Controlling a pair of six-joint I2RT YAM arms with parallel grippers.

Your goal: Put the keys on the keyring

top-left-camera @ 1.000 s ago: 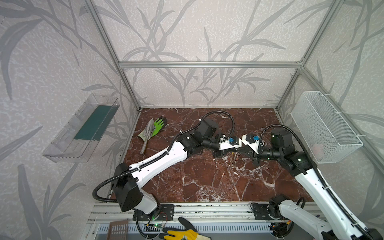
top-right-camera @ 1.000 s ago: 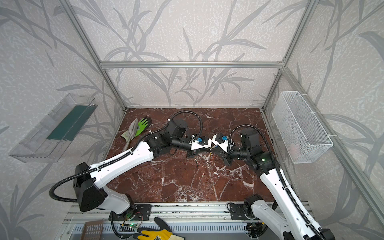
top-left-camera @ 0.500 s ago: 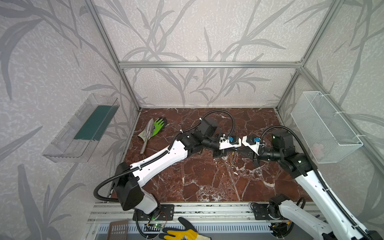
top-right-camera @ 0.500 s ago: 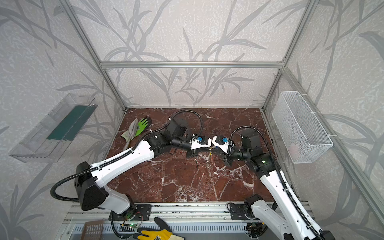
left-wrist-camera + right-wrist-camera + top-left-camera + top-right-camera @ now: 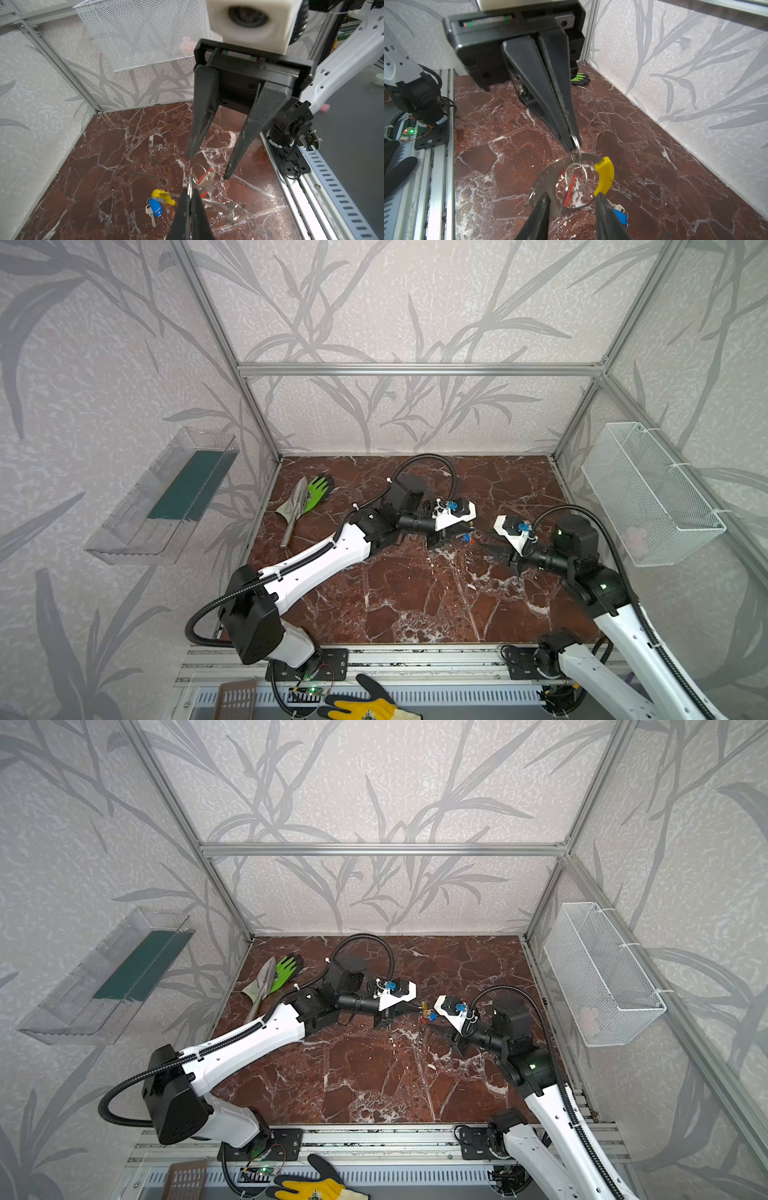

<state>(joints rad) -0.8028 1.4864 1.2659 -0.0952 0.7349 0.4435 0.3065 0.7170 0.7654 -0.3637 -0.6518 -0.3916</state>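
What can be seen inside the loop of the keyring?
A small wire ring and the red tag, seen edge-on, hang within the keyring. The tag's key blade cannot be made out from this angle.

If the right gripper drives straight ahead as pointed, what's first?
Probably the keyring, hanging before the open jaws of the right gripper; behind it, the left gripper, holding its ring. Depth unclear.
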